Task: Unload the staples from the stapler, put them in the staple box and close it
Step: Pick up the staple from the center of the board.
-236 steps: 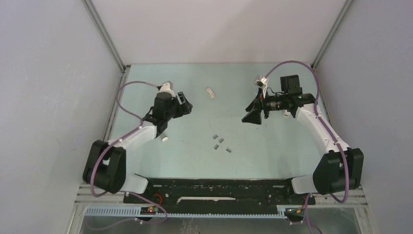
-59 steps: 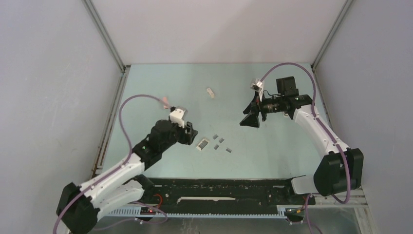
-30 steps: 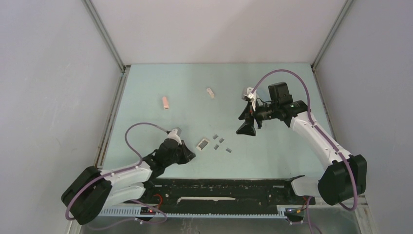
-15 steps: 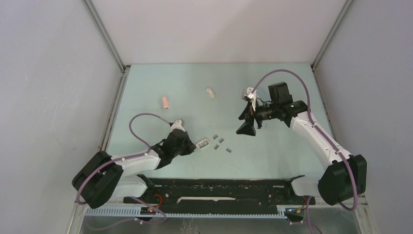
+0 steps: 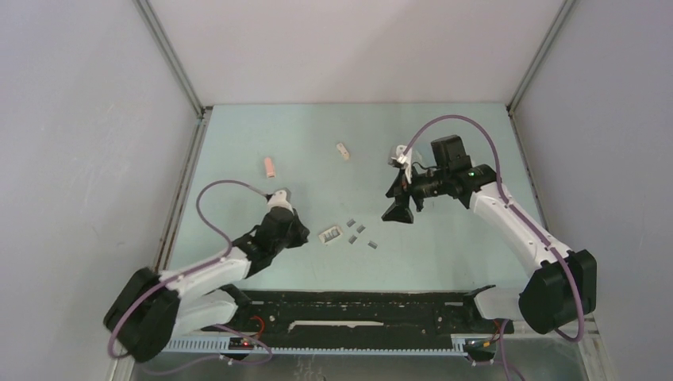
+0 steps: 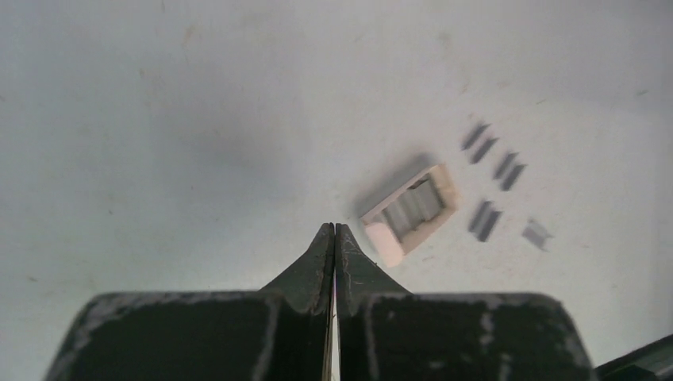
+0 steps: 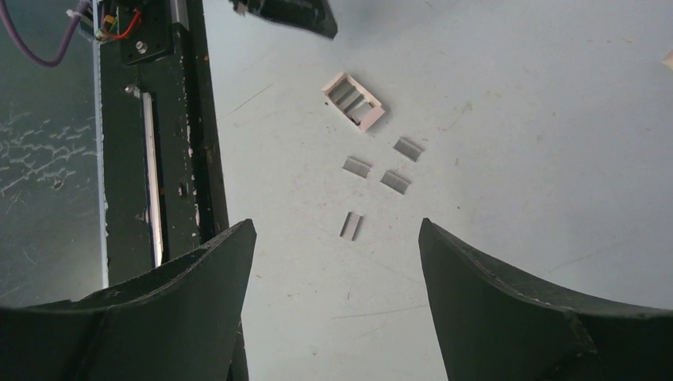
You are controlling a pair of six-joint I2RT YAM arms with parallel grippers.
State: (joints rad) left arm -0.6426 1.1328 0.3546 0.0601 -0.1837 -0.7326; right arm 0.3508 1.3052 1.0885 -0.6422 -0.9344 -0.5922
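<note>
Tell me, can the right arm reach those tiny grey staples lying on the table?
Probably yes. The right gripper hangs open, pointed at the staples, with nothing between. The small white stapler and the shut left gripper lie off to one side.

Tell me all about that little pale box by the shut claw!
The box is small, pinkish-white, plastic-looking: a shallow open frame with grey strips inside and one solid end. It lies flat and askew on the table, just right of the shut left gripper's tips; whether they touch is unclear. Four loose staples lie nearby, apart from it.
</note>
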